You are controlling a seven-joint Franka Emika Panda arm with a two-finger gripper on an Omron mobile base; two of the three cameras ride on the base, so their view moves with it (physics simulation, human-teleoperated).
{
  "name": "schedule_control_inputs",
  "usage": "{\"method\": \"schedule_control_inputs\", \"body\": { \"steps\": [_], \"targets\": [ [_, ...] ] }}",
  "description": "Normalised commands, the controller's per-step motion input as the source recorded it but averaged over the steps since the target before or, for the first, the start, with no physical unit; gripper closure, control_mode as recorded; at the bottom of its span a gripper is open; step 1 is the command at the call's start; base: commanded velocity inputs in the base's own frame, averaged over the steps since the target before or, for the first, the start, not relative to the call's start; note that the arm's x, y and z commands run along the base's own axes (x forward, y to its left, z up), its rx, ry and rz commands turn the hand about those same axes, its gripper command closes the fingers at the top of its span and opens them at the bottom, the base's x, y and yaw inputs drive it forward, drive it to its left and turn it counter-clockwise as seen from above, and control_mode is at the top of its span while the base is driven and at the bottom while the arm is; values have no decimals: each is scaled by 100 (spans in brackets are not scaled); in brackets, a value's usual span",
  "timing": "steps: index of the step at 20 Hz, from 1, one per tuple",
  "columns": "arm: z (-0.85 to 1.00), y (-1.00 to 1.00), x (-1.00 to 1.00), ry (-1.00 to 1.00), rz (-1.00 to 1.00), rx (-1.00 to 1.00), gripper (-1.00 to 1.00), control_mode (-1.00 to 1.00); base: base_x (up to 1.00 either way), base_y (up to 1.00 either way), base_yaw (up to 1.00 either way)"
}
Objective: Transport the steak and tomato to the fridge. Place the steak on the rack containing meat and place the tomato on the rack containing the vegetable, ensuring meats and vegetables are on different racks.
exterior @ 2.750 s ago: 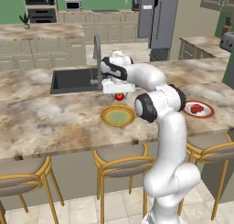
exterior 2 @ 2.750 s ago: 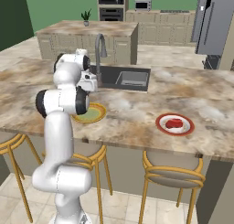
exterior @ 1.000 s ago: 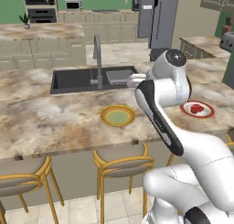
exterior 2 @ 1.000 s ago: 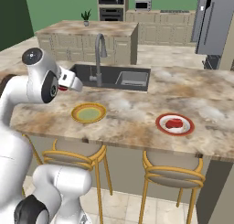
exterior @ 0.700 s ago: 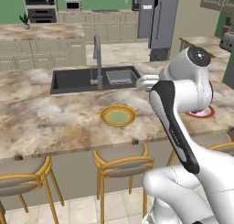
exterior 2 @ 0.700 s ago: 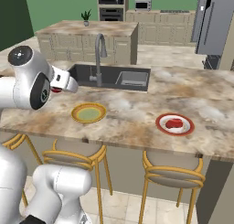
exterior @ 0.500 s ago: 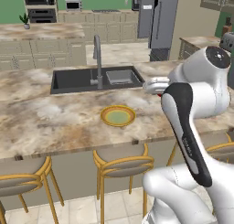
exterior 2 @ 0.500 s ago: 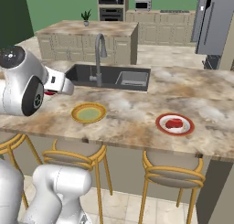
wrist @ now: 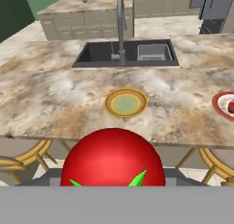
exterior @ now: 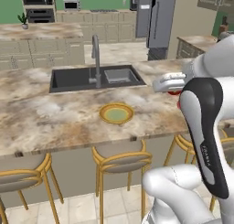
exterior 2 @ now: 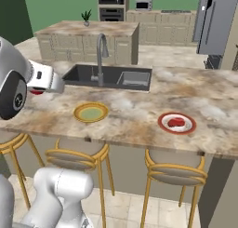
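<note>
Since the earlier frames the arm has swung off the yellow plate and back toward the base, carrying the tomato with it, so the plate now lies bare. In the hand view the tomato sits large at the bottom centre, green leaf tips at its lower edge, directly ahead of the gripper; the fingers show on either side of it, and it hangs clear of the counter, so the fingers are closed on it. In the left base view the gripper sits at right of centre with a sliver of red tomato beneath it; in the right base view the gripper is at the left edge, red showing just below. The yellow plate rests mid-frame on the marble counter, in front of the sink and faucet. The steak lies on a red-rimmed plate at right of centre in the right base view, well apart from the yellow plate. The fridge stands at upper right of the left base view.
</note>
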Motion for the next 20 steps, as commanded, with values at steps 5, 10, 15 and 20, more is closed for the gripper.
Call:
{"method": "schedule_control_inputs", "body": {
  "steps": [5, 10, 15, 20],
  "targets": [
    [0, 0, 0, 0, 0, 0, 100, 100, -81, 94, -2],
    [0, 0, 0, 0, 0, 0, 100, 100, -75, 100, 0],
    [0, 0, 0, 0, 0, 0, 100, 100, -8, 100, 0],
    [0, 0, 0, 0, 0, 0, 100, 100, 12, 100, 0]
  ]
}}
